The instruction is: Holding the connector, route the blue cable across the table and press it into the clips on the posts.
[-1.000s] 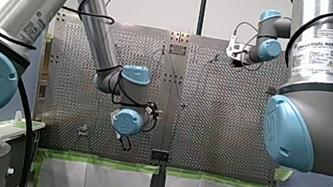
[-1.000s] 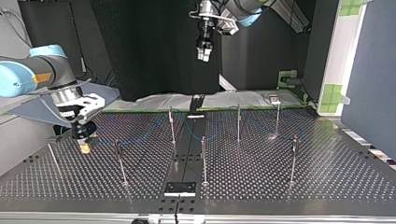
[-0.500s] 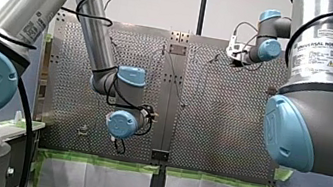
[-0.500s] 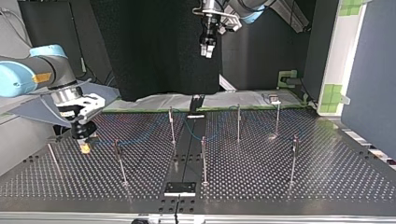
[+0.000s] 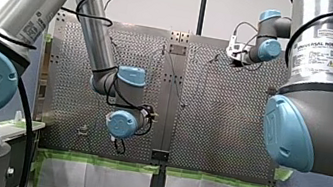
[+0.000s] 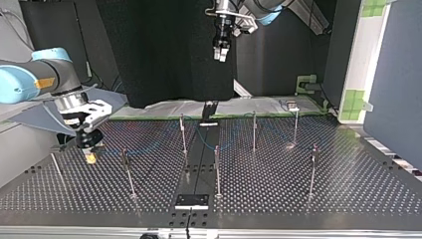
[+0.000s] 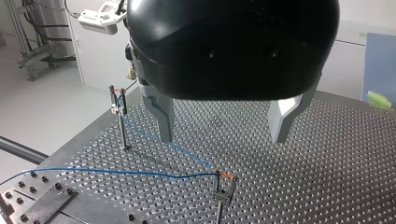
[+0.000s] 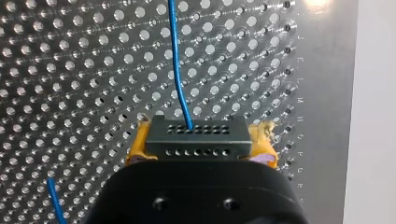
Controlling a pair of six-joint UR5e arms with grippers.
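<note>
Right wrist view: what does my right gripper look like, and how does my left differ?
My right gripper has a black body with yellow pads. My left gripper has a black domed housing and tapered grey metal fingers, no pads showing.

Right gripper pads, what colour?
Yellow pads, clamped on the dark connector; clearest in right wrist view.

My robotics lab bench.
I work at a perforated metal table (image 6: 268, 199) studded with thin posts (image 6: 217, 169), edged in green tape (image 5: 93, 159); a black curtain (image 6: 164, 50) hangs at 12 o'clock in the top view, a blue partition (image 6: 393, 74) at 3.
</note>
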